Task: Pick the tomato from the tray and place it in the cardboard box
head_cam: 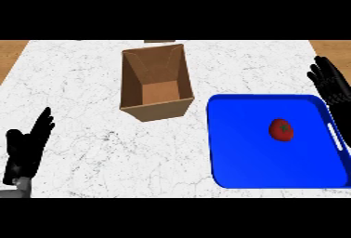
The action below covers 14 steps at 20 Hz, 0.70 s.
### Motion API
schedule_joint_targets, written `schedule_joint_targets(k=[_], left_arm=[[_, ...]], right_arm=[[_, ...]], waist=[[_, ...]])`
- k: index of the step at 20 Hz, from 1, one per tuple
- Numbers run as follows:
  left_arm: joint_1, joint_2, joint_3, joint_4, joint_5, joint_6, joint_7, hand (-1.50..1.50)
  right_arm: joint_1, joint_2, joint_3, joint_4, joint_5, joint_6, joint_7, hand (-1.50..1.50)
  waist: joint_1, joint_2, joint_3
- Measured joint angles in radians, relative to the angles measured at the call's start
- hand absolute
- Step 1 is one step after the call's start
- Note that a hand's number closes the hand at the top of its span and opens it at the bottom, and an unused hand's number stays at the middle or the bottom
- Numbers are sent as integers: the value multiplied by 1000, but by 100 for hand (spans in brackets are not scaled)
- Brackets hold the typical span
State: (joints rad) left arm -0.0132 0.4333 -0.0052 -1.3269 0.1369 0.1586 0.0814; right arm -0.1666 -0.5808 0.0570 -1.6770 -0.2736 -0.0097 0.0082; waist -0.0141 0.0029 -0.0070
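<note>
step: pre-grasp, nothing picked yet. Judged from layout: tomato sits in the tray, box holds nothing visible.
tomato [282, 129]: red, lying on the floor of the blue tray [240, 153], right of the tray's centre, nearer its right rim. Nothing touches it.
tray: on the white marble desk [89, 139], right half of view; pale handle slot along its right rim.
cardboard box [155, 83]: open top, upright, up and left of the tray, just beside the tray's upper-left corner but apart from it. Interior looks bare.
right robot hand [332, 86]: at the view's right edge, above the tray's upper-right corner. Fingers straight and spread, pointing up, holding nothing. Near the tomato but not over it.
left robot hand [27, 146]: lower left, well apart from box and tray. Fingers extended, holding nothing, resting.
next move (judgement): right robot hand is the closer one. It needs to come down and leftward over the tray rim until the tomato sits between thumb and fingers, then curl round it.
watch: tomato is round on a smooth tray floor, so a sideways nudge would likely roll it. An approach from above looks safer than a sweep.
after grasp: lift clear of the tray rim, carry left and up to the box mouth, release inside.
</note>
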Motion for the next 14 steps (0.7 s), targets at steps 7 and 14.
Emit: schedule_joint_targets(k=[7, 14], left_arm=[[-46, -77, 32, -93, 72, 22, -32, 0], [-90, -154, 2, -209, 125, 34, 21, 0]], right_arm=[[168, 17, -247, 144, 0, -207, -43, 150], [340, 96, -400, 335, 90, -414, -227, -150]], waist=[[-58, -6, 6], [-21, -5, 10]])
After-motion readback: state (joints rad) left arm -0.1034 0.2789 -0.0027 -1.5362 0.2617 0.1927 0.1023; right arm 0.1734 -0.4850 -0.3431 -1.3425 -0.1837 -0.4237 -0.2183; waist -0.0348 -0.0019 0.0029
